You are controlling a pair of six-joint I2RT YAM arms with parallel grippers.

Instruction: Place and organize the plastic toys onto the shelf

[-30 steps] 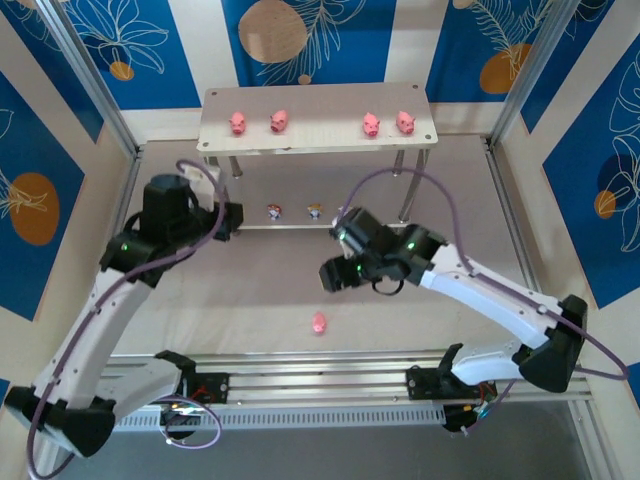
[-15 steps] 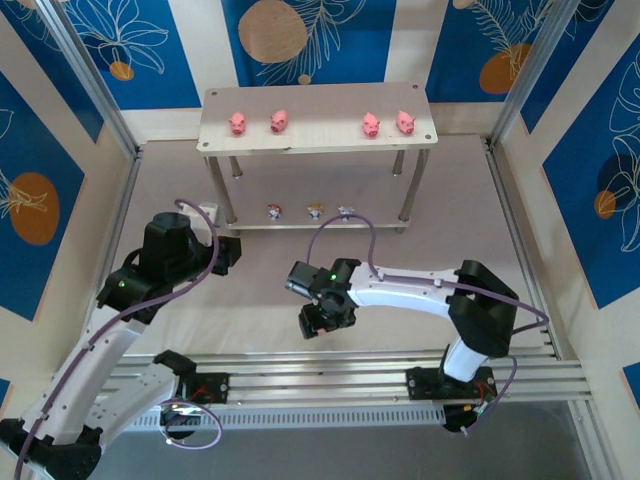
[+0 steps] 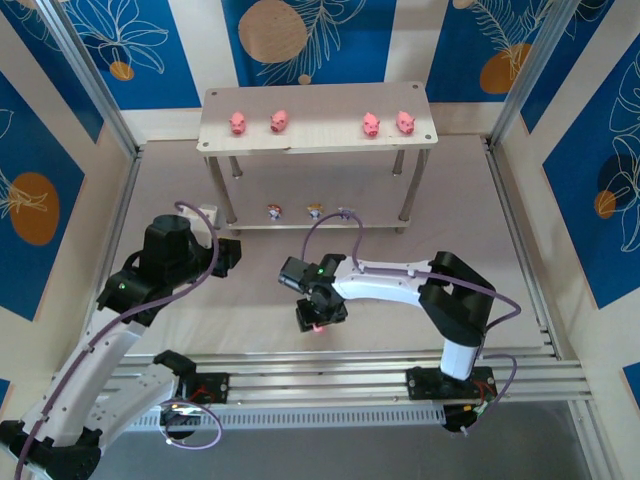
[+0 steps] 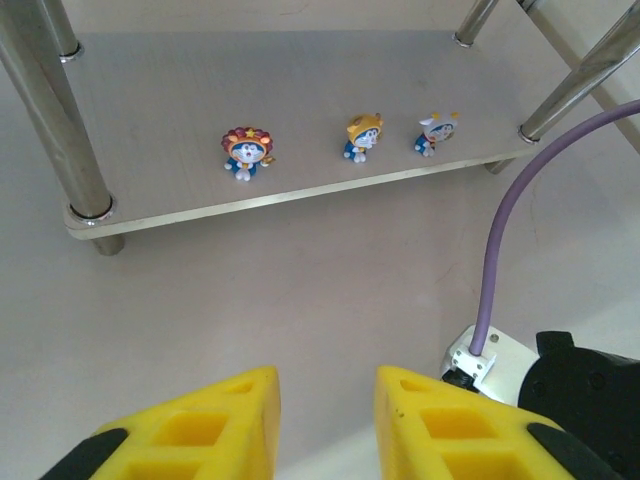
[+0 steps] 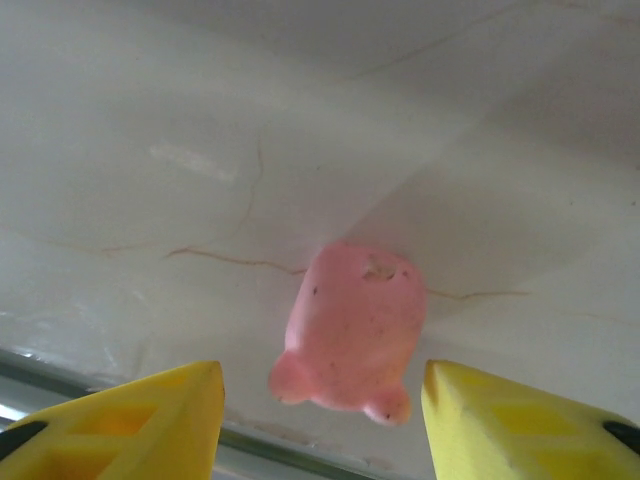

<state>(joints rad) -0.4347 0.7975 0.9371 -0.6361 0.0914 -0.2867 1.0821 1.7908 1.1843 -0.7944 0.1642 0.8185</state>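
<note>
**Right arm.** The right pincer [image 3: 318, 318] points down at the desk [image 3: 250, 310], close to the near rail. In the right wrist view its yellow fingers [image 5: 150, 420] are spread wide. One stands on each side of a single pink pig [image 5: 350, 340], and neither touches it. The pig lies on the desk between them.

**Left arm.** The left pincer [image 4: 327, 400] hangs above bare desk in front of the shelf [image 3: 300, 148]. Its fingers are set to a narrow gap and hold nothing.

**Shelf, top board.** The top board [image 3: 320, 140] carries four pink pigs [image 3: 279, 121] in one row. Two sit toward the left end and two toward the right.

**Shelf, lower board.** The lower board [image 4: 300, 90] carries three figurines, upright and spaced apart along its front edge:
- a red-topped figurine [image 4: 247, 152]
- an orange-topped figurine [image 4: 363, 137]
- a whitish figurine [image 4: 435, 133]
</note>
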